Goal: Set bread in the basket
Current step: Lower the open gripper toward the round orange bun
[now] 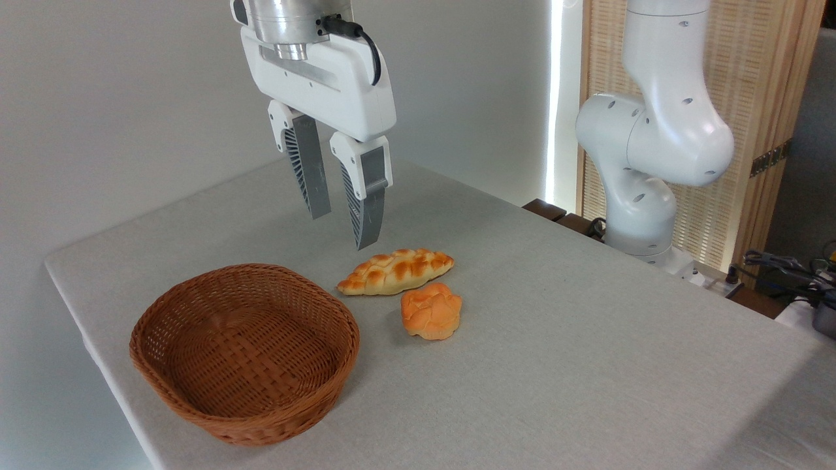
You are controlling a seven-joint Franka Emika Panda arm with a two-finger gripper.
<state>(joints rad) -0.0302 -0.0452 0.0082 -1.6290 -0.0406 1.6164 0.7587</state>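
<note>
Claw [339, 228] spread and empty, hanging above the left end of the braided loaf [396, 270]; bread [431, 311] on the desk [588, 365] right of the basket [245, 352], likely light, squashy, so pinch gently across its lumpy sides

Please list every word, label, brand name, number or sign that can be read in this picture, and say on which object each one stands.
There is no readable text in this picture.
The gripper and the white arm show no legible brand or label.
The bread, the braided loaf, the basket and the table carry no words or numbers.
The items at the right edge are too small to tell.
</note>
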